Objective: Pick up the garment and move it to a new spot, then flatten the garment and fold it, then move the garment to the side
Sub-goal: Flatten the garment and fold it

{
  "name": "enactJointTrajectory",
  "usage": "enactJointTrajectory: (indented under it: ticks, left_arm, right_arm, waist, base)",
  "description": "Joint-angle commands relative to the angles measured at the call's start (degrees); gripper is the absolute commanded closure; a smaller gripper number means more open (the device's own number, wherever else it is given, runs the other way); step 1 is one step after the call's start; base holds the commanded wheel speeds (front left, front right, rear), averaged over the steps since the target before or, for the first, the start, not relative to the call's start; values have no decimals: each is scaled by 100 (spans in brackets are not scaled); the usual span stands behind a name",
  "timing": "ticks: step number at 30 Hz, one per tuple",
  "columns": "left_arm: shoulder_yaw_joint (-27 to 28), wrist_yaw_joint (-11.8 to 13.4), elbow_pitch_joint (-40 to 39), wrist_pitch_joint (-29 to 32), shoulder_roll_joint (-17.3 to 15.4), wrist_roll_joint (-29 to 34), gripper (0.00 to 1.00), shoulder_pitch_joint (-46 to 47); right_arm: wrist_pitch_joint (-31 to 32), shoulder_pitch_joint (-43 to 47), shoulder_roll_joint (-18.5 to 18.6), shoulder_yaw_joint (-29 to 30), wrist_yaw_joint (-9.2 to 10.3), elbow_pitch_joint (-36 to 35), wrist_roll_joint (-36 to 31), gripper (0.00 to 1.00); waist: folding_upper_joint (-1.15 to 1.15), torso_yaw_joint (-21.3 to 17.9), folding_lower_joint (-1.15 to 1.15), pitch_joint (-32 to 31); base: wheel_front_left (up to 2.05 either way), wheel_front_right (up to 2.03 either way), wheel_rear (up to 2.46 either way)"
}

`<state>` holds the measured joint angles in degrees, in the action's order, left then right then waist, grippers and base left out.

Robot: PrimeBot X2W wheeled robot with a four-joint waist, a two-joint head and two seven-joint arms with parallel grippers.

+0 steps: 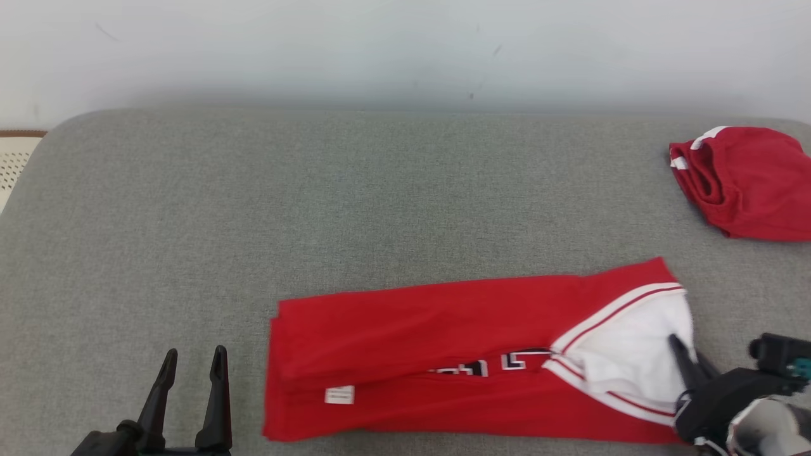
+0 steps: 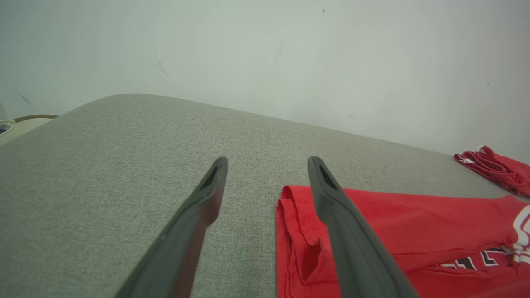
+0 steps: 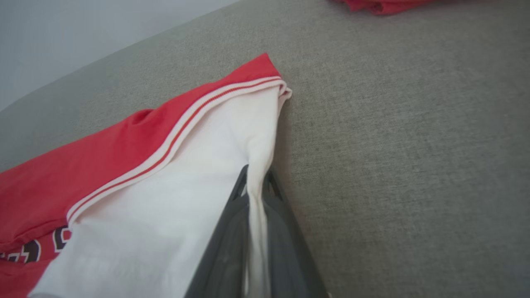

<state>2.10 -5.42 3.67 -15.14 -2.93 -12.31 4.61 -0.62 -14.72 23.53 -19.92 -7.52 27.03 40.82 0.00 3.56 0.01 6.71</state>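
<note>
The garment (image 1: pixel 443 354) is a red jersey with white trim, folded into a long band across the near part of the grey cushion; its white inner side (image 3: pixel 174 198) shows at the right end. My right gripper (image 3: pixel 256 178) is shut on the garment, pinching the white edge at that right end; in the head view that gripper (image 1: pixel 681 348) sits at the lower right. My left gripper (image 1: pixel 193 358) stands open over bare cushion, just left of the garment's left end (image 2: pixel 298 231), with nothing between its fingers (image 2: pixel 211 186).
A second red garment (image 1: pixel 747 180) lies bunched at the far right of the cushion, also seen as a red heap (image 2: pixel 497 167). A pale wall (image 1: pixel 405 50) runs behind the grey cushion (image 1: pixel 317 202). A woven object (image 1: pixel 16 158) sits beyond the left edge.
</note>
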Motion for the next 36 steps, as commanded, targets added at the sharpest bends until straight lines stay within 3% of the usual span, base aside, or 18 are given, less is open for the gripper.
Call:
enactJointTrajectory:
  ticks: [1, 9, 27, 36]
  left_arm:
    - [20, 35, -11, 1, 1, -64, 0, -123]
    - [56, 81, 11, 1, 2, -121, 0, -236]
    - [-26, 95, 41, 1, 0, -171, 0, -307]
    - [-202, 126, 87, 1, 1, -231, 0, -205]
  right_arm:
    - [-63, 4, 133, 124, 7, 24, -32, 100]
    - [56, 119, 271, 338, 7, -431, 120, 100]
    - [1150, 346, 37, -625, 5, -3164, 1101, 100]
    - [1346, 42, -332, -1183, 5, -3152, 891, 100]
  waist:
    - [0, -33, -1, -27]
    - [0, -210, -1, -174]
    - [0, -190, -1, -405]
    - [0, 134, -1, -346]
  base:
    - [0, 0, 0]
    - [0, 0, 0]
    - [0, 0, 0]
    - [0, 0, 0]
